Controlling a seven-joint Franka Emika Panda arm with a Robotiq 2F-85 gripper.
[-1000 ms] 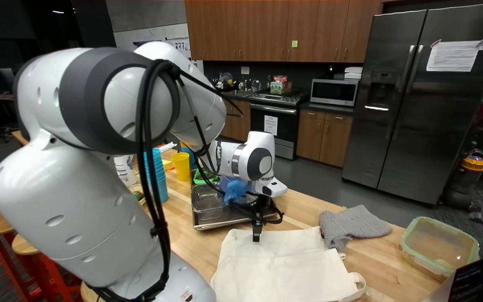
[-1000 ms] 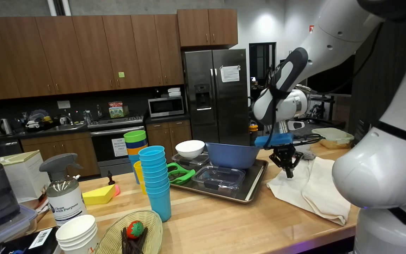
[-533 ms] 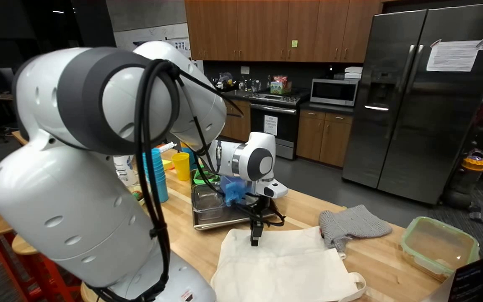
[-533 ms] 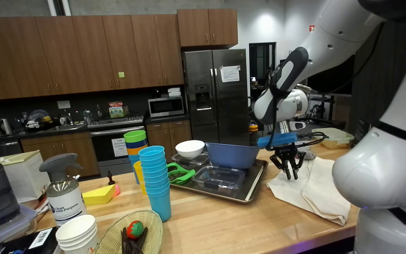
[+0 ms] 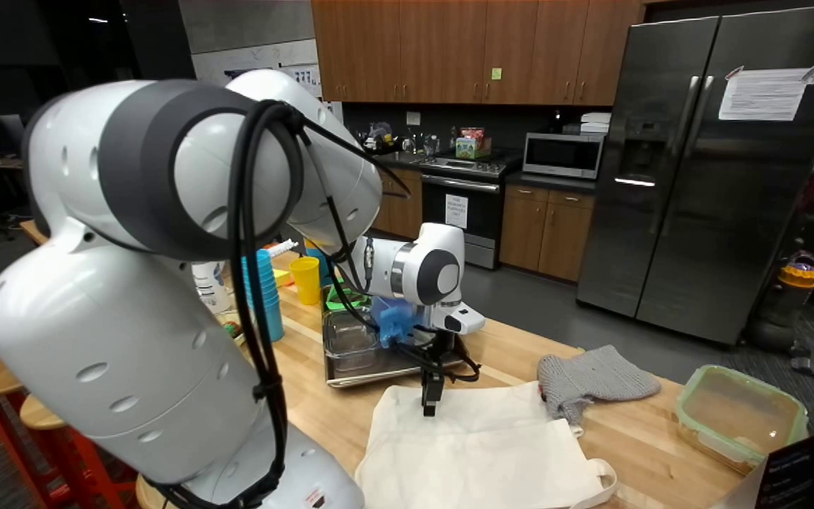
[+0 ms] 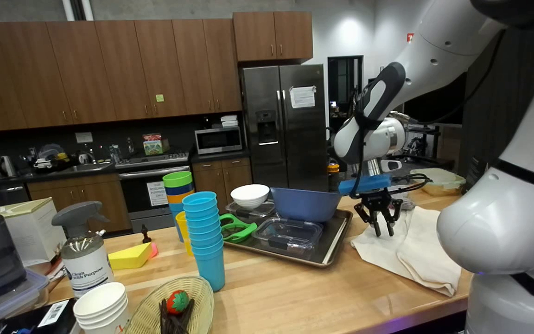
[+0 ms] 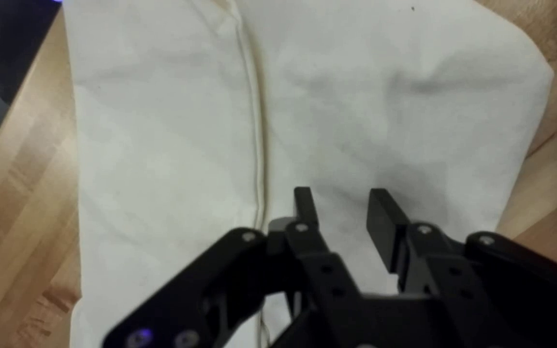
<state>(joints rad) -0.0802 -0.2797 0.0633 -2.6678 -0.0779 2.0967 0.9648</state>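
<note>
Wrist view: the end effector (image 7: 340, 193), jaws apart, has cream cloth (image 7: 162, 159) below; closing high could miss it (it lies nearly flat). In an exterior view, swinging sideways might bump the tray (image 6: 333, 239) near the end effector

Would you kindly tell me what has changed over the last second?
The jaws, together a second ago, now stand apart, holding nothing. Nothing was visibly gripped or released. The cream cloth bag, gray knitted cloth, lidded container and metal tray stayed put.
</note>
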